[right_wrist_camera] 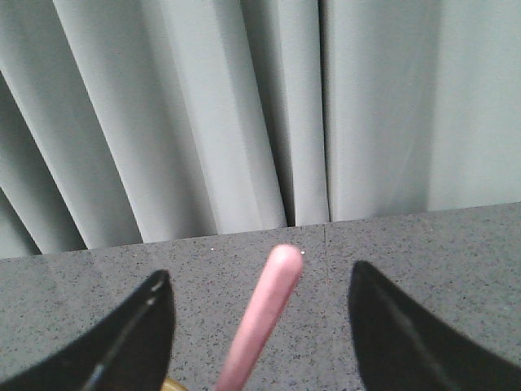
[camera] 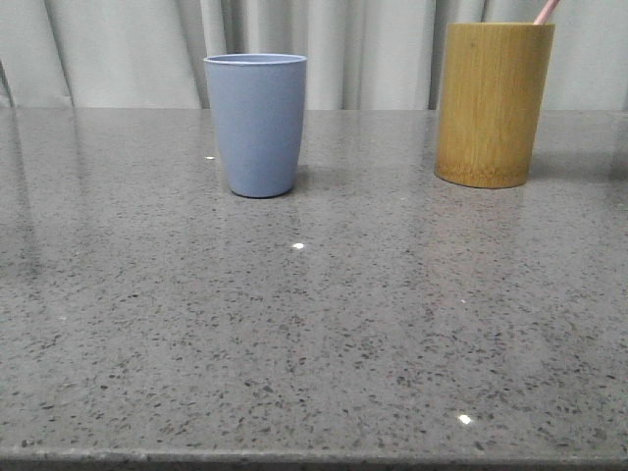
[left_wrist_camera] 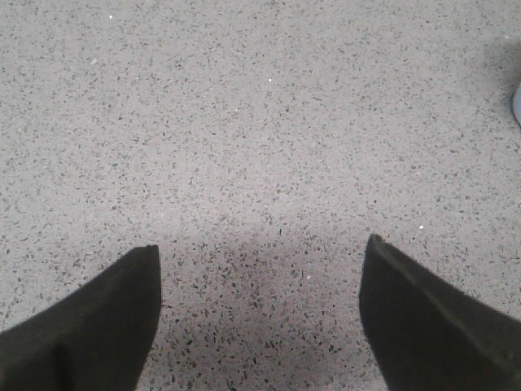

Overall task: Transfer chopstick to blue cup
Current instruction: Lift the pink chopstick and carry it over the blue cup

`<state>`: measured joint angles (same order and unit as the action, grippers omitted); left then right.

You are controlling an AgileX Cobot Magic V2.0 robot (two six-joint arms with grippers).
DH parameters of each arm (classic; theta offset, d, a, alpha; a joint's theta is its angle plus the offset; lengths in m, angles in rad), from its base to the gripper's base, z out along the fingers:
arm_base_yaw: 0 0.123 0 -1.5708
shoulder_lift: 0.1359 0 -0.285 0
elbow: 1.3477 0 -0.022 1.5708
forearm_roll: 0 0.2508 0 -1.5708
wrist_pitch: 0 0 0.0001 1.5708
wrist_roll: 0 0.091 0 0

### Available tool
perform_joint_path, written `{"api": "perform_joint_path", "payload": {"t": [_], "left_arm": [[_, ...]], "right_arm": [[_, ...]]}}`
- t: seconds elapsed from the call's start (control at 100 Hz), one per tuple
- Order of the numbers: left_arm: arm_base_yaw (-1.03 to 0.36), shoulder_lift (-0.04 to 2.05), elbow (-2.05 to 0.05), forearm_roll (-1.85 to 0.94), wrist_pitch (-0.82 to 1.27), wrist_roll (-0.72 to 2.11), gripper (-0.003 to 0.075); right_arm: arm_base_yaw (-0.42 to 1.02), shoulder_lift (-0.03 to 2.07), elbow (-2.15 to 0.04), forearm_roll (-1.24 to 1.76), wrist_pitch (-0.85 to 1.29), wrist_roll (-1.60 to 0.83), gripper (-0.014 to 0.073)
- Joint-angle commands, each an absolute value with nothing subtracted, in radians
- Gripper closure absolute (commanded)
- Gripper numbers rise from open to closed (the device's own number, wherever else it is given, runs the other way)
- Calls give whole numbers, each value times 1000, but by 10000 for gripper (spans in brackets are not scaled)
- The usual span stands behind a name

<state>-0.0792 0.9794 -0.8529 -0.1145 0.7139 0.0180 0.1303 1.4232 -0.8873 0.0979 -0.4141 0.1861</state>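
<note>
A grey speckled bench (camera: pixel 314 334) runs wide and bare across the foreground of the front view, its near edge along the lower border, with pale pleated curtains (camera: pixel 128 49) closing off the far side. The blue cup (camera: pixel 256 125) stands upright left of centre toward the back, open room on every side of it. Well apart to its right stands a taller bamboo cylinder (camera: pixel 494 103), also upright, close to the bench's right side.

The chopstick (camera: pixel 546 11) sits in that bamboo holder; only a short pink tip leans out past the rim before the top of the front view cuts it off.

In the right wrist view the right gripper (right_wrist_camera: pixel 260 326) is spread open, the rounded pink end of the chopstick (right_wrist_camera: pixel 264 314) rising between the two dark fingers (right_wrist_camera: pixel 391 334) and touching neither. A sliver of the holder's yellow rim shows at the edge of that picture; the rest is cut off.

The left gripper (left_wrist_camera: pixel 260 318) is likewise open above bare bench (left_wrist_camera: pixel 260 122), nothing between its fingers (left_wrist_camera: pixel 89 326). A pale blue-grey sliver at that view's edge is too small to identify.
</note>
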Motion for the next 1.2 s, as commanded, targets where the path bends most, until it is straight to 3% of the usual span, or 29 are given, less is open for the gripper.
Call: {"api": "perform_joint_path", "payload": {"t": [0.0,0.17,0.46,0.83,1.19], "left_arm": [[-76,963,-877,-121,647,13,227],[-76,963,-877,-121,647,13,227],[-76,963,-877,-121,629,13,227],[-76,963,-877,-121,629,13,227],[-76,963,-877,-121,629,13,227]], "right_arm": [[131,1394,-922,98,-504,194,291],[131,1394,-922,98,-516,200,468],[131,1394,-922,98,-559,201,660],[131,1358,-1015,98,-512,200,662],[133,1323,-1456,71,12,184,661]]}}
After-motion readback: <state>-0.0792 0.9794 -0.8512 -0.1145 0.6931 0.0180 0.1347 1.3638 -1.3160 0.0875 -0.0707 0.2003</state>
